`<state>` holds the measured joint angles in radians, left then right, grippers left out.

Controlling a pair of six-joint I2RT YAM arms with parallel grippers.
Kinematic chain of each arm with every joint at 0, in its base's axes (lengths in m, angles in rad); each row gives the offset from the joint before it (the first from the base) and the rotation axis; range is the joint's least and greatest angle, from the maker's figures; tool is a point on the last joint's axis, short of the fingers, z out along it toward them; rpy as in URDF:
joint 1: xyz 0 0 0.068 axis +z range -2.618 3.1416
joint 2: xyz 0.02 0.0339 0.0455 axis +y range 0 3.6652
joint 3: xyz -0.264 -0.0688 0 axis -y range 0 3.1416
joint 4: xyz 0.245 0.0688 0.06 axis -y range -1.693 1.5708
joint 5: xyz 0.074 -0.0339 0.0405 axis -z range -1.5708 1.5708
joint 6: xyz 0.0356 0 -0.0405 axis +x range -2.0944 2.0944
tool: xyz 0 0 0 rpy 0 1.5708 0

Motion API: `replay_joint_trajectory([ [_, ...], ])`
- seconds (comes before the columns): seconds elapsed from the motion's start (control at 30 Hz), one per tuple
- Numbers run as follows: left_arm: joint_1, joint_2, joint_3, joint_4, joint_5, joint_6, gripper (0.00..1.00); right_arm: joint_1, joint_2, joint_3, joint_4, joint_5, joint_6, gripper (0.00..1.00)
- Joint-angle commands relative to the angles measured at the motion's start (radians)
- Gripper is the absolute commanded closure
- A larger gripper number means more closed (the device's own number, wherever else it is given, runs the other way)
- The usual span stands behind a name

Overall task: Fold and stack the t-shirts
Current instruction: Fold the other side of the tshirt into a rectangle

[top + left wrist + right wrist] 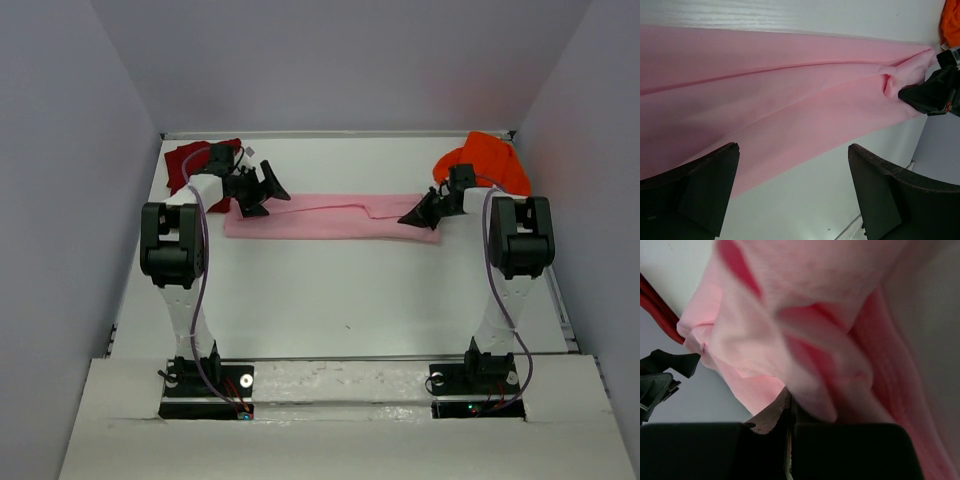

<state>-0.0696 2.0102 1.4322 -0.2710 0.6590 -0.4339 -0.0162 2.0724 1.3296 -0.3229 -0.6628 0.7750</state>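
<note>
The pink t-shirt lay stretched across the table's far half, its right end pinched by the right gripper; the left gripper gaped wide over its left end.

Bare table fills the middle and lower middle of the overhead view, and I can pass freely there. The pink t-shirt stretches across the centre as a long strip. The dark red t-shirt crowds the upper left corner and the orange t-shirt the upper right. Grey walls hem in both sides.
</note>
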Motion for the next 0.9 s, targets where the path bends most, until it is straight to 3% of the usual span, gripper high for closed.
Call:
replay_joint_trajectory([
  [0.0,0.008,-0.008,0.051,0.010,0.036,-0.008,0.01,0.002,0.012,-0.075,0.025,0.014,-0.009,1.00],
  [0.27,0.007,-0.001,0.051,0.001,0.027,0.003,0.01,0.002,-0.029,-0.201,0.008,0.066,-0.032,1.00],
  [0.53,0.005,-0.019,0.030,-0.022,0.036,0.003,0.01,0.002,-0.037,-0.210,0.002,0.072,-0.048,1.00],
  [0.77,0.004,-0.188,-0.048,-0.152,-0.185,-0.097,0.01,0.002,-0.037,-0.178,-0.008,0.074,-0.051,1.00],
  [0.87,0.011,-0.211,-0.105,-0.148,-0.185,-0.150,0.01,0.002,-0.037,-0.173,-0.008,0.071,-0.052,1.00],
])
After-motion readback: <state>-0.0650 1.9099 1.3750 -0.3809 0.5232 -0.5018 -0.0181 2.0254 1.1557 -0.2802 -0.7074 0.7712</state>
